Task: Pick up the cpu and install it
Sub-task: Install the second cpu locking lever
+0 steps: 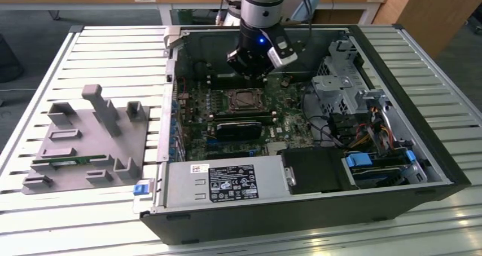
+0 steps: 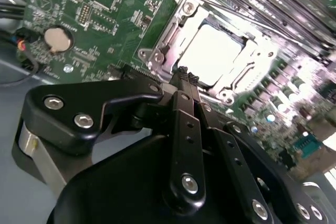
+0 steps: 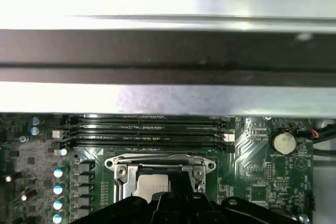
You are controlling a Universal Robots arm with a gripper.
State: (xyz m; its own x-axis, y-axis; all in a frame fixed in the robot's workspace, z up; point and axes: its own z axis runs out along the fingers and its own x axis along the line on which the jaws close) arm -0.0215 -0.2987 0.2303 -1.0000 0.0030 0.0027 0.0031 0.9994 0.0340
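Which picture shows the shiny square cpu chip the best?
The second wrist view: the cpu lies plain and nearly whole in its socket, beyond the gripper. In the first wrist view the gripper hides part of it. In the exterior view it looks small.

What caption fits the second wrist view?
Shut black gripper hovering beside the silvery square cpu seated in its socket.

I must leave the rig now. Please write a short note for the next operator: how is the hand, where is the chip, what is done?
Hand: shut, holding nothing, just above the socket inside the open computer case.
Chip: lies flat in the socket on the green board; also seen in the first wrist view.
Done: chip picked up and placed.
Left: I cannot tell if the socket frame is locked.
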